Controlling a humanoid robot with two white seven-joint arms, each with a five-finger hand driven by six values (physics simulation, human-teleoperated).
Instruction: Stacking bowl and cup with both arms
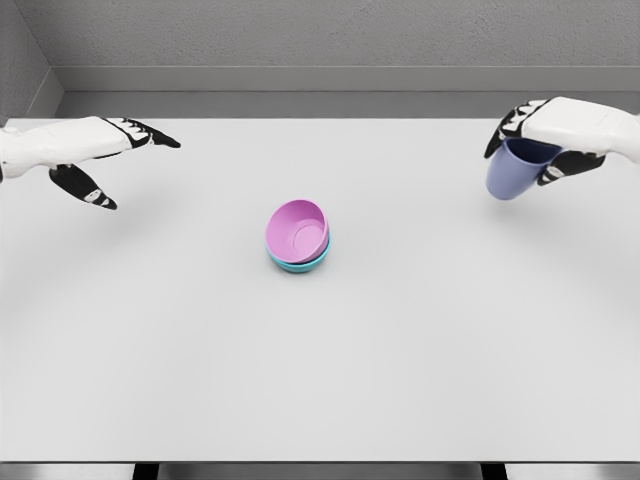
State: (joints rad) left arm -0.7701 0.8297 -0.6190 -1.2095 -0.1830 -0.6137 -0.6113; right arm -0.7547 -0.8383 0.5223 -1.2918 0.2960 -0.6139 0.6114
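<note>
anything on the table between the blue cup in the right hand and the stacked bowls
Nothing: in the head view, only bare white table lies between the blue cup, held in the right hand, and the stacked bowls.

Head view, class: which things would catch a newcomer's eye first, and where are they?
At the middle of the white table, a pink bowl sits nested in a teal bowl. At upper right, the right hand grips a blue cup above the table. At upper left, the left hand is open, holding nothing.
</note>
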